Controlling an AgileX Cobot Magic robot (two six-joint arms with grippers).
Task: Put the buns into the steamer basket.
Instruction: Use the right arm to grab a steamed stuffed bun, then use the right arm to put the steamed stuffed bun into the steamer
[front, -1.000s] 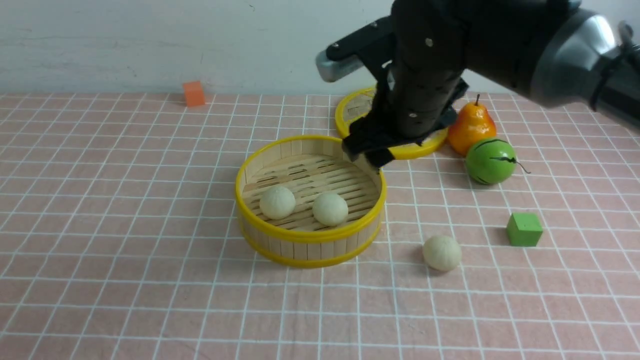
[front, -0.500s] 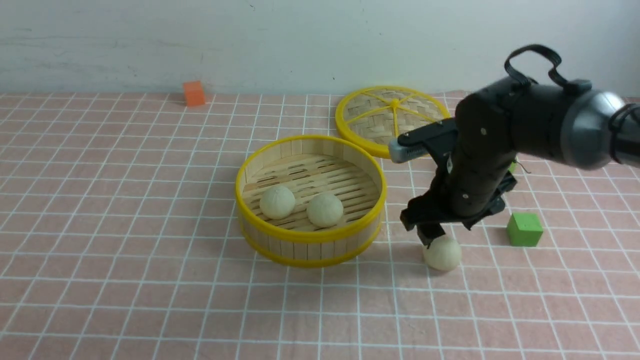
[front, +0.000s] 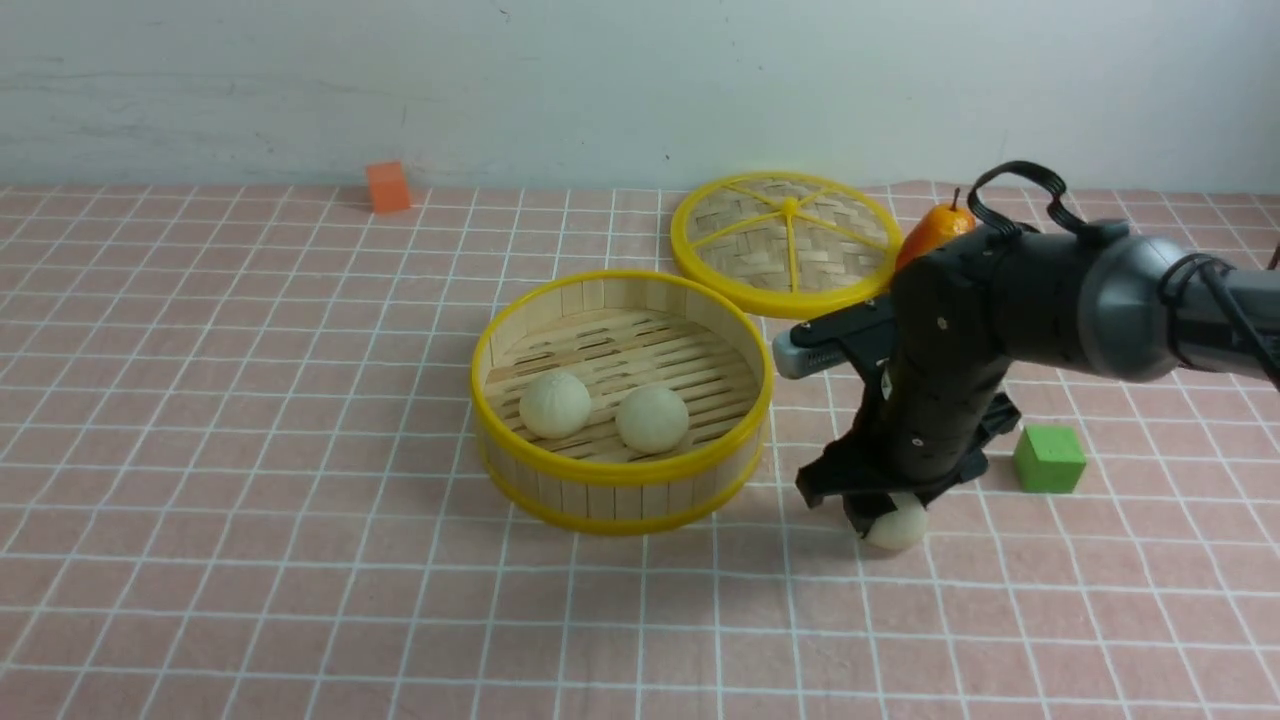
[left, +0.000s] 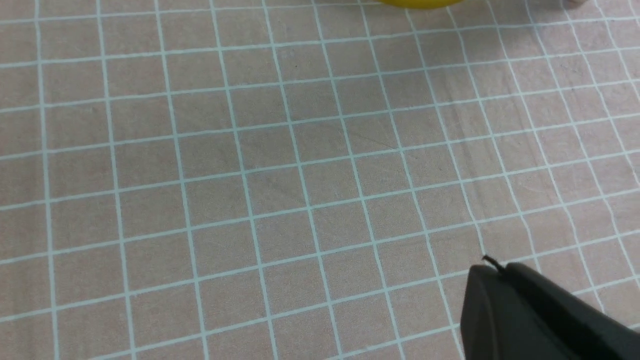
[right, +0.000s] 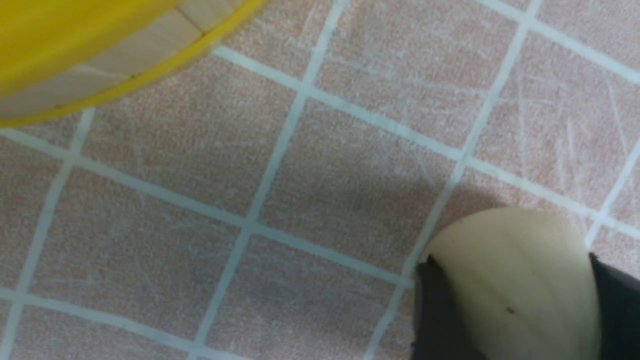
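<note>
Buns: two of three sitting on the slatted floor of steamer basket, second one just beside the first, not touching. Centre of front view. Counted as done.

Third bun outside, on the checked cloth, lower right of centre, near the basket wall but apart from it. Hence the right gripper parked on it.

Grip, per right wrist view: dark fingers pressed against both flanks of the bun, no gap showing. Reads as clamped on it, bun not lifted off the cloth yet. Grabbed across the widest part, probably so a round thing can't squirt out.

Lid flat on the cloth behind the basket, upper centre-right. Presumably left off to keep the basket open from above. Upright wall and yellow rim mean lift first, then carry over, not slide.

Right arm pose: in from the right edge of frame, forearm roughly level, wrist bent steeply down, gripper pointing at the cloth. Cable loop on top. Pear half hidden behind the elbow, green cube just right of the wrist, clear of the fingers.

Left gripper: only a dark corner at lower right of its wrist view, over bare cloth. Can't tell apart or together. Absent from front view, so likely idle.
</note>
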